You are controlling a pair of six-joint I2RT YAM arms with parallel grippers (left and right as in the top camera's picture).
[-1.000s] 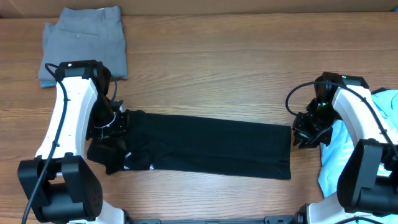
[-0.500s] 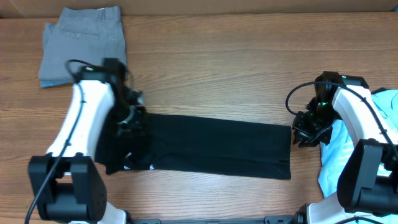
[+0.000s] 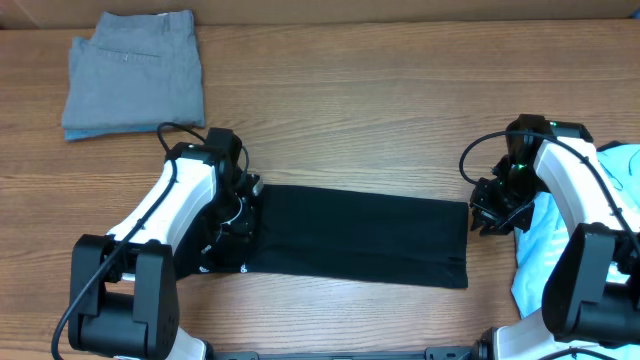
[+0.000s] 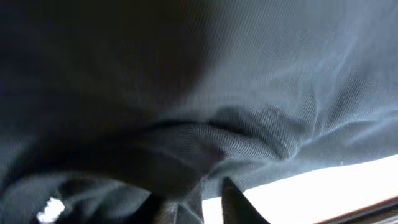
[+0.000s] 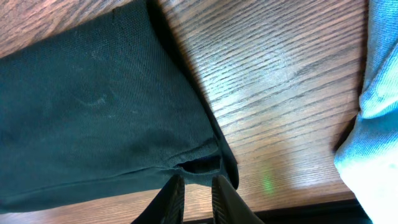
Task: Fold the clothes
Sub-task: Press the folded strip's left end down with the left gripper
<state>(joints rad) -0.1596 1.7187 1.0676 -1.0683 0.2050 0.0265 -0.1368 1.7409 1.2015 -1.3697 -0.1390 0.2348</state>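
We saw the table with the black shirt lying as a long band across its near middle, a folded grey garment far left and a blue tee at right. Our left gripper was closing over a fold at the shirt's left end. Our right gripper, nearly closed, hung just past its right hem.

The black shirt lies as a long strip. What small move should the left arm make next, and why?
Probably lower the left fingers a little and close them on the fabric. They are still open above a bunched ridge of the black shirt near its left end, while the right fingers sit at the right edge, so the strip looks ready to be folded over.
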